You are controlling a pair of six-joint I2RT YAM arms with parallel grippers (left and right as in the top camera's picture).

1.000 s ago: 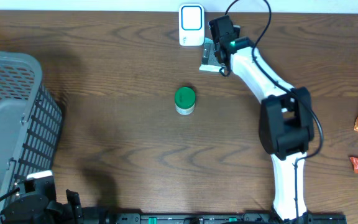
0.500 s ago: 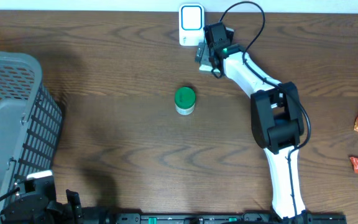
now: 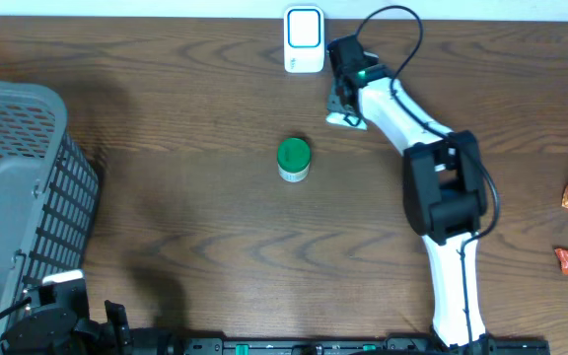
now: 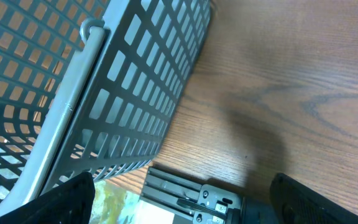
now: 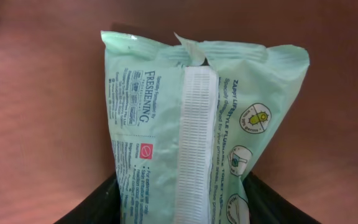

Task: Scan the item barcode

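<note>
Two claws: right claw pinches a green packet, left claw gapes wide.

You see a dark brown wood-grain tabletop filling the overhead view. It is evenly lit, with soft, blurred shadows toward its left side. A thin pale strip runs along its far edge. A grey plastic lattice basket stands at the left edge, and a black rail lines the near edge.

right end effector at packet | scanner just beside | green-lidded jar mid-table
</note>
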